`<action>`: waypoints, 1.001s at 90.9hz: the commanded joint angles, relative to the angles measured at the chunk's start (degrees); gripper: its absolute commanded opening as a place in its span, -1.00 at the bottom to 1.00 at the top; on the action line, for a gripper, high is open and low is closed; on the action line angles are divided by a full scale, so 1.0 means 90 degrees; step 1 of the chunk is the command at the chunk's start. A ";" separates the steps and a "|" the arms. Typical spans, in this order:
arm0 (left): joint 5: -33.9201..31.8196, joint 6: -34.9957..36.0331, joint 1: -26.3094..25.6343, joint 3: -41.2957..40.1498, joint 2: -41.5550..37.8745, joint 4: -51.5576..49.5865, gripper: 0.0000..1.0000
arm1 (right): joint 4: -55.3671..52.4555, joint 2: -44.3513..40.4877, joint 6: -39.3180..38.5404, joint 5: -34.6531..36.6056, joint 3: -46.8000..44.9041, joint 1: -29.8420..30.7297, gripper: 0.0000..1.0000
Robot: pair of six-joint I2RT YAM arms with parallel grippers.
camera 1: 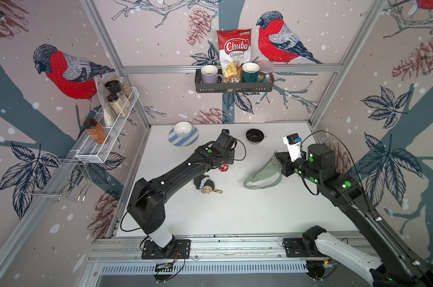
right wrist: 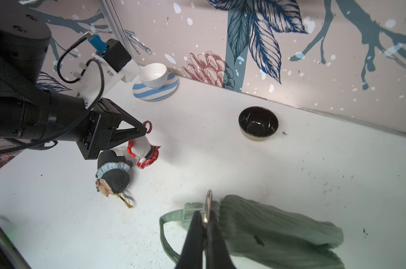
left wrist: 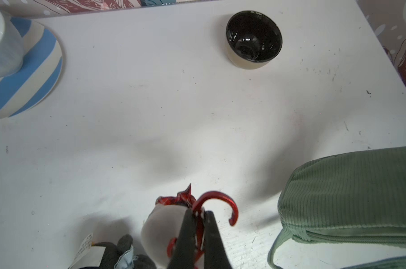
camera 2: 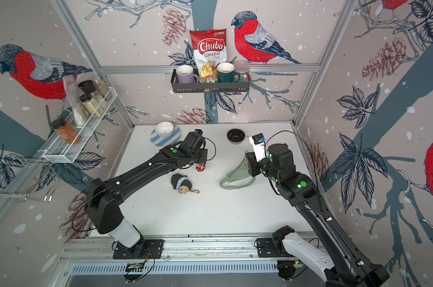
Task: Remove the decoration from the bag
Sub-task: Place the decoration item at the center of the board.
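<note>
bag: we see it hanging from the right claw just in front of the black bowl, a little to its right.
bag axis: slanted, we judge; the raised end lies toward the black bowl, the low end and strap loop away from it.
right claw: pinched on the metal ring at the bag's raised end.
right arm: stretched forward, wrist bent leftward and down.
left claw: pressed together on the red hook of the decoration, front-left of the black bowl, apart from the bag.
left arm: reaching forward and rightward, wrist tipped down.
dark plush: lying just beside the decoration, farther from the black bowl.
</note>
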 commanded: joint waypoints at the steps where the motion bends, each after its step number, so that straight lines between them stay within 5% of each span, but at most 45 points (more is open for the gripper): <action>1: 0.0246 -0.0129 0.0031 0.0119 0.0180 -0.0243 -1.00 | -0.0481 0.0109 0.0228 -0.0688 0.0123 -0.0203 -1.00; 37: 0.1043 -0.0554 0.0344 -0.0119 0.0811 -0.0406 -1.00 | 0.0008 0.0870 0.1155 -0.2653 0.0309 -0.0845 -1.00; 70: 0.1851 -0.0377 0.0509 0.0571 0.1985 -0.0127 -1.00 | 0.0266 0.1691 0.1287 -0.1789 0.0292 -0.0910 -1.00; 76: 0.1893 -0.0355 0.0514 0.0594 0.1916 -0.0091 -0.55 | 0.0410 0.1822 0.1350 -0.1683 0.0243 -0.0903 -1.00; 91: 0.2030 -0.0199 0.0523 0.0283 0.1091 0.0162 -0.25 | 0.0500 0.2348 0.1507 -0.1459 0.0475 -0.0864 -1.00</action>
